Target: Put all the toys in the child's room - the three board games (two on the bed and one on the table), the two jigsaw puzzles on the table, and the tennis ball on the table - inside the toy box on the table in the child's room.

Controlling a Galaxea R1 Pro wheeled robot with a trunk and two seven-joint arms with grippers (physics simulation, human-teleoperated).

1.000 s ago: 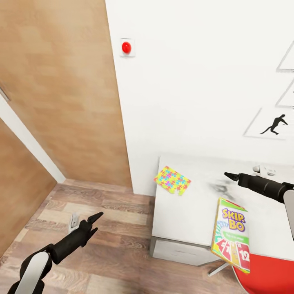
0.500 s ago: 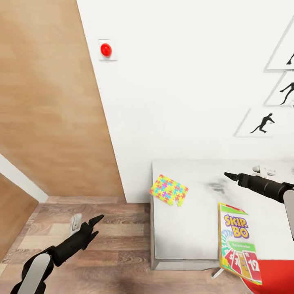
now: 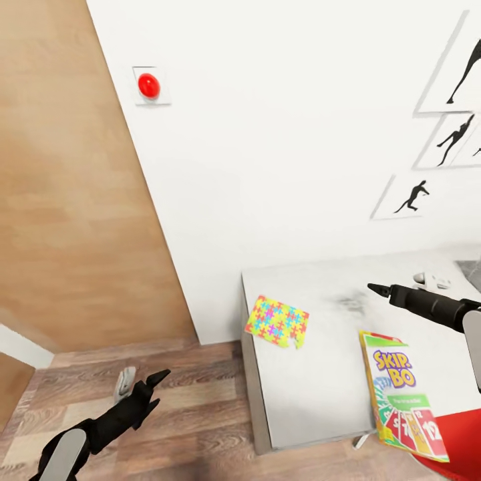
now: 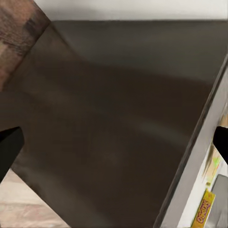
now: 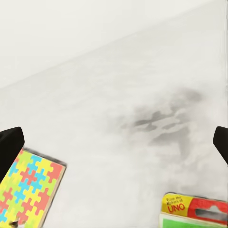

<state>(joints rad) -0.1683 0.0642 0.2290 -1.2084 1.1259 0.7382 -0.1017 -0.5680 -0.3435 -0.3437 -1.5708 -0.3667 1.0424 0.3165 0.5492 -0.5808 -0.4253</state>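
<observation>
1. A white counter (image 3: 321, 394) stands against a white wall in the head view, its near corner jutting toward a wood-plank floor (image 3: 194, 414).
2. A multicoloured jigsaw puzzle (image 3: 276, 321) lies flat at the counter's left edge, one corner overhanging the side.
3. A Skip-Bo board game (image 3: 403, 397) lies at the counter's front edge, well apart from the puzzle, its lower end over a red seat (image 3: 461, 441).
4. The right claw (image 3: 371, 288) hangs above the counter top between the two toys, empty; in the head view its tips look drawn to a point, but the right wrist view shows its fingertips (image 5: 10, 145) far apart at opposite edges of the frame, so it is wide open.
5. That right wrist view also shows the puzzle (image 5: 27, 187) and the game's red-and-yellow end (image 5: 194, 208) marked "UNO", a label unreadable from the head camera, with a dark smudge (image 5: 159, 121) on the counter between them.
6. The left claw (image 3: 155, 386) hovers over the floor beside the counter, holding nothing; its wrist view shows one fingertip (image 4: 9, 147) at each edge, spread wide.
7. The left wrist view takes in the counter's dark side panel (image 4: 114, 128) and a sliver of the game (image 4: 204, 211) on top.
8. A red wall button (image 3: 148, 85) and framed silhouette pictures (image 3: 409, 197) appear on the wall in the head view.
</observation>
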